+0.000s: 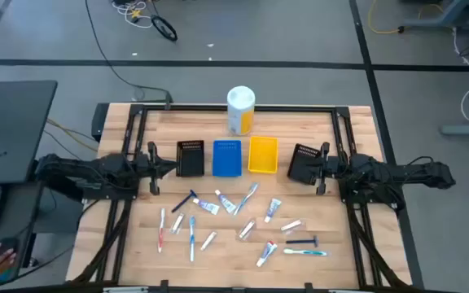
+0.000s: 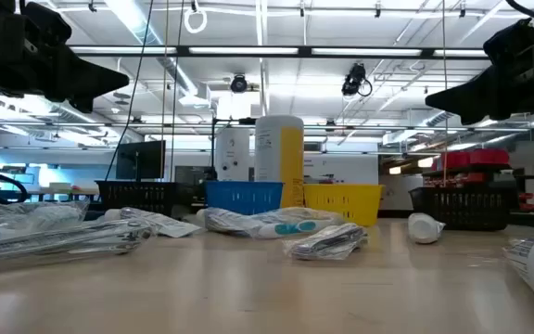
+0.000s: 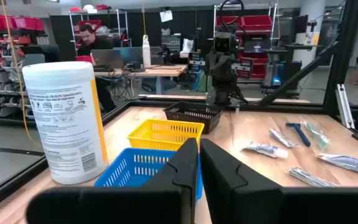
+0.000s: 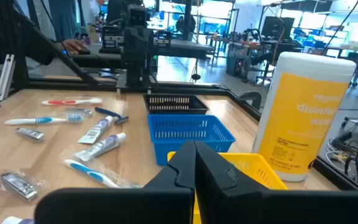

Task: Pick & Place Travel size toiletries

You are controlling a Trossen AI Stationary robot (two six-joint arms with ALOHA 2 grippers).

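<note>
Right now the toiletries (image 1: 234,221) lie scattered on the worktop (image 1: 348,260); left tool (image 1: 155,168) and right tool (image 1: 320,168) hover, pressed together, empty. Gaps between most items leave little risk of a double pick.

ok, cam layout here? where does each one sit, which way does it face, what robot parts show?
High: overhead, straight down on the table; both arms, left gripper, right gripper.
Low: table height, level toward the room; both arms hang at the top corners.
Left wrist: on the left arm, facing across the bins to the right arm; own shut fingers.
Right wrist: on the right arm, facing back at the left arm; own shut fingers.
Shared: both wrist views show the blue bin and white-and-yellow canister.
</note>
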